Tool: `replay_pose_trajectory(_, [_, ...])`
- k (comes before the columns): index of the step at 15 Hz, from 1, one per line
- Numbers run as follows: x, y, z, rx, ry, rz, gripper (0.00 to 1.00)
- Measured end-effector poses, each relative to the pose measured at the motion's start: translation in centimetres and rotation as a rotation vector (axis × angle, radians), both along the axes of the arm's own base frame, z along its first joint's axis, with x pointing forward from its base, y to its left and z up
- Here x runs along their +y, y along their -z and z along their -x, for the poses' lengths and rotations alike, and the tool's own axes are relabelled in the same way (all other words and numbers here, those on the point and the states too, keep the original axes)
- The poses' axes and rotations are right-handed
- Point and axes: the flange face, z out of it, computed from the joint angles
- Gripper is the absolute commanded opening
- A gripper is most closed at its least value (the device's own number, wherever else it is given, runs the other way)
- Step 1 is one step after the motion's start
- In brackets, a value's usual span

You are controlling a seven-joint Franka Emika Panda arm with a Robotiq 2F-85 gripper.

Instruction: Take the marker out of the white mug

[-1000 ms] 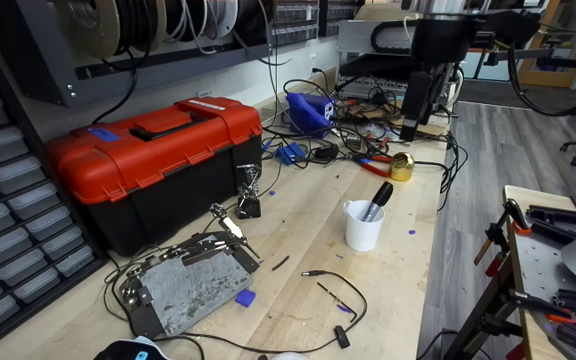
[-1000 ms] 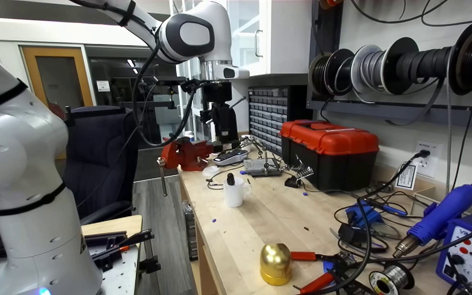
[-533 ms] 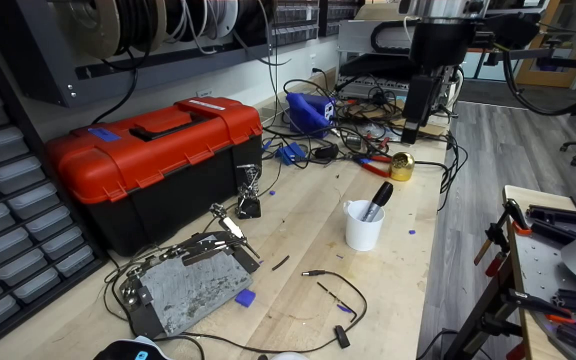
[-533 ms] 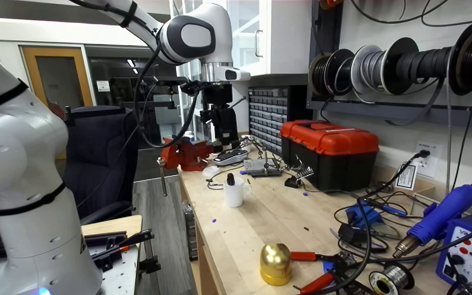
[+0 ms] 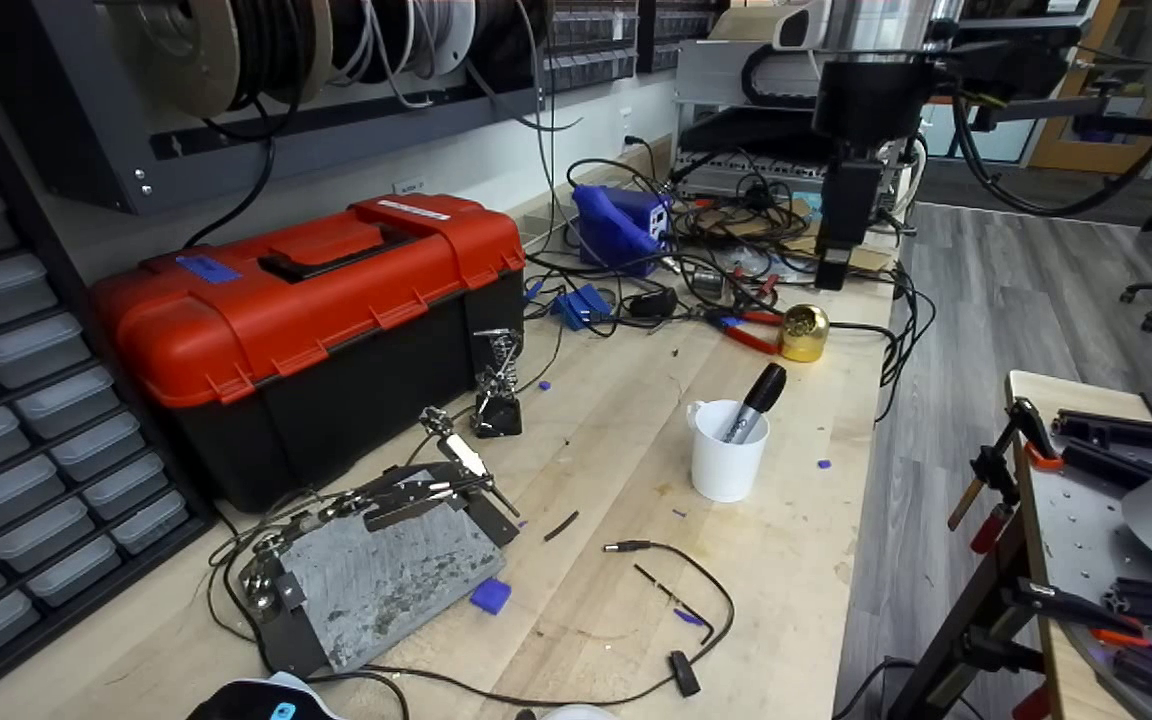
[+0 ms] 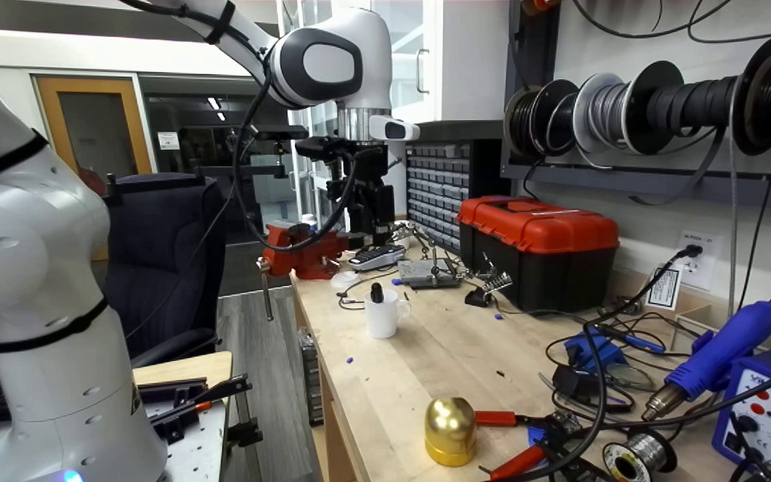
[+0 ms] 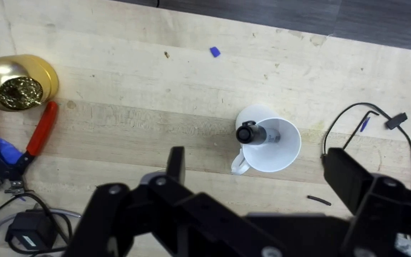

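Observation:
The white mug (image 7: 273, 160) stands upright on the wooden bench in all views, its handle showing in the wrist view. The marker (image 7: 250, 134) leans inside it, black cap up and out past the rim, grey body going down into the mug; its lower tip is hidden. The mug (image 5: 726, 465) and marker (image 5: 764, 390) show in an exterior view, and the mug (image 6: 381, 321) and cap (image 6: 377, 292) in an exterior view too. My gripper (image 7: 256, 159) is open and empty, its fingers wide apart. It hangs pointing down, well above the bench and apart from the mug.
A gold tip cleaner (image 7: 20, 84) and red-handled pliers (image 7: 43, 128) lie on the bench. A thin black cable (image 5: 731, 600) and a hex key (image 5: 671, 592) lie near the mug. A red toolbox (image 5: 336, 300), a helping-hands stand (image 5: 386, 575) and a red vise (image 6: 305, 251) stand around.
My hand has turned about its upright axis and shifted a little, rightward in an exterior view. The gripper stays high and empty. The mug and marker have not moved.

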Motion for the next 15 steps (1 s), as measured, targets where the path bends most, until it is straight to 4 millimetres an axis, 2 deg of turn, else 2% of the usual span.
replay_pose_trajectory(6, [0.3, 0.9, -0.4, 0.000, -0.147, -0.005, 1.00])
replay_pose_trajectory(15, [1.0, 6.0, -2.0, 0.036, -0.254, -0.006, 1.00])
